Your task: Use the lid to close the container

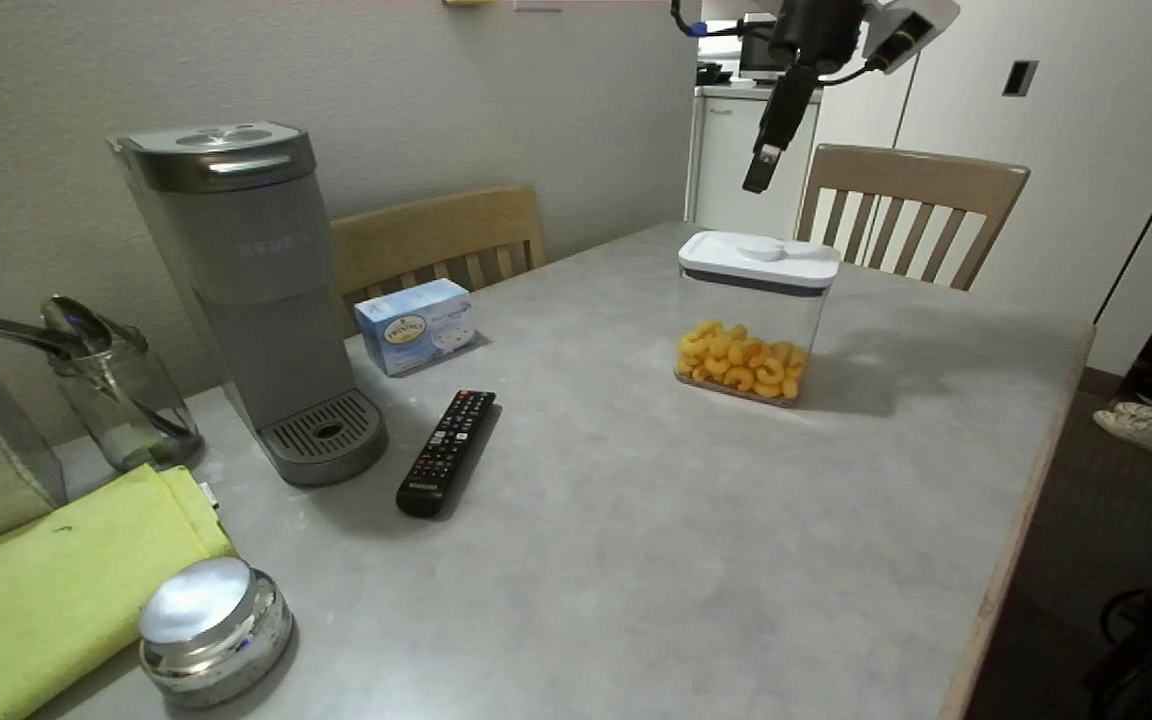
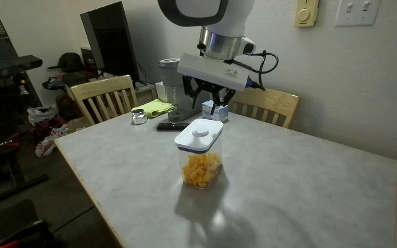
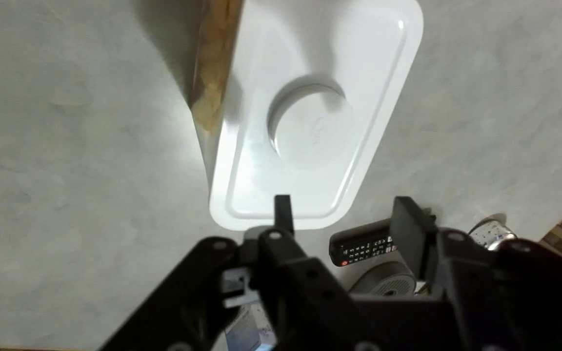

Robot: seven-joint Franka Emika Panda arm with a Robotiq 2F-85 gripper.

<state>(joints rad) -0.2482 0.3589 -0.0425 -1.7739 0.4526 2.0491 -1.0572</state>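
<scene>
The white lid (image 1: 726, 256) lies level on top of the clear container (image 1: 748, 312) in both exterior views. A dark band shows under the lid's white rim, and its round button stands raised. Orange-yellow pieces fill the lower part of the container (image 2: 201, 168). The lid (image 2: 189, 140) also fills the upper middle of the wrist view (image 3: 261, 195), with the container's side at its left. My gripper (image 1: 761, 178) is above the table, higher than the lid and apart from it. Its fingers are spread with nothing between them in the wrist view (image 3: 342, 201) and in an exterior view (image 2: 203, 109).
A black remote (image 1: 448, 453), a grey coffee machine (image 1: 276, 300) and a light blue box (image 1: 418, 328) stand near the wall side. A jar with cutlery (image 1: 131, 400), a yellow cloth (image 1: 66, 580) and a round metal tin (image 1: 216, 635) are farther along. Chairs (image 2: 264, 106) stand at the table's edges.
</scene>
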